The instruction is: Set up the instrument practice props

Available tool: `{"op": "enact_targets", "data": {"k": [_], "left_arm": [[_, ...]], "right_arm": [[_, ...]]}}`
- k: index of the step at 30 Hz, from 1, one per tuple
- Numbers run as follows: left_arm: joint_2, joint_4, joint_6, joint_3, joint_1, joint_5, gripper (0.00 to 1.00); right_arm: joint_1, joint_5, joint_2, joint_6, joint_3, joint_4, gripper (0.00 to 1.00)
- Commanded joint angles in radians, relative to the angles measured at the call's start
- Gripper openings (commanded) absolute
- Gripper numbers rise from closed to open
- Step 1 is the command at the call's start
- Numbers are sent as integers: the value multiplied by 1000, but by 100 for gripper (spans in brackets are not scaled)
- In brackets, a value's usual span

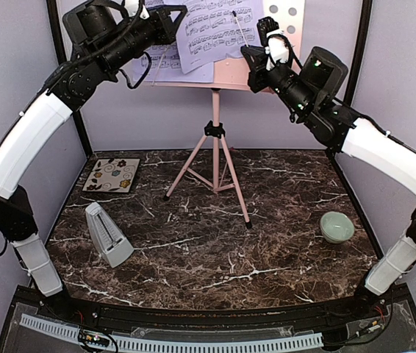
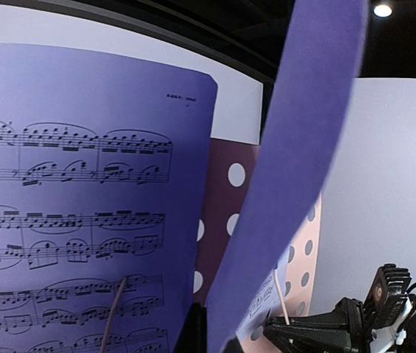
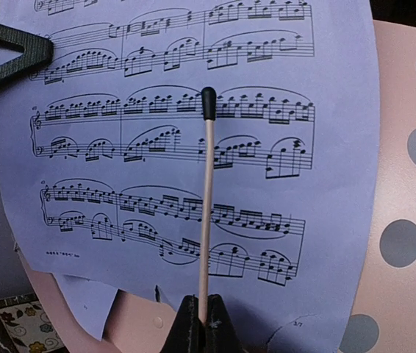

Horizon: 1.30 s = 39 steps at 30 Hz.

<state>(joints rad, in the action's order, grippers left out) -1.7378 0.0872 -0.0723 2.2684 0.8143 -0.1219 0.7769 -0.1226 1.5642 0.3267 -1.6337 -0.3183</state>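
The pink music stand [image 1: 215, 136] stands on its tripod at the back middle. Two lavender sheet-music pages lean on its perforated desk [image 3: 406, 95]: one at the left [image 1: 156, 62], one tilted in front [image 1: 219, 33]. My left gripper [image 1: 173, 16] is shut on the front page's left edge; in the left wrist view that page [image 2: 296, 147] runs edge-on between the jaws. My right gripper [image 3: 206, 323] is shut on the stand's thin black-tipped page-holder rod [image 3: 206, 206], which lies across the front page [image 3: 156, 147]. The white-grey metronome [image 1: 107, 234] stands at the table's front left.
A floral tile [image 1: 112, 175] lies at the back left and a pale green bowl [image 1: 336, 226] sits at the right. The stand's legs [image 1: 237, 191] spread over the middle of the marble table. Black frame posts [image 1: 72, 88] stand at both back corners.
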Motion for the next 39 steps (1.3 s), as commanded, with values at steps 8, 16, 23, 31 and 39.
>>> {"op": "enact_targets", "data": {"k": [8,16,23,31,39], "left_arm": [[-123,60,125,208,-8,224,0],[-172,75,100,239,-32,248,0],[-193,81,130,251,-37,252,1],[-228,88,129,285,-49,255,7],[-244,87,121,289,-53,266,5]], "right_arm": [[5,78,-14,9,13,-46,0],[6,100,-15,8,9,-42,0],[5,124,-7,8,6,-41,0],[7,132,3,2,-3,-38,0],[7,127,9,-6,-3,-45,0]]}}
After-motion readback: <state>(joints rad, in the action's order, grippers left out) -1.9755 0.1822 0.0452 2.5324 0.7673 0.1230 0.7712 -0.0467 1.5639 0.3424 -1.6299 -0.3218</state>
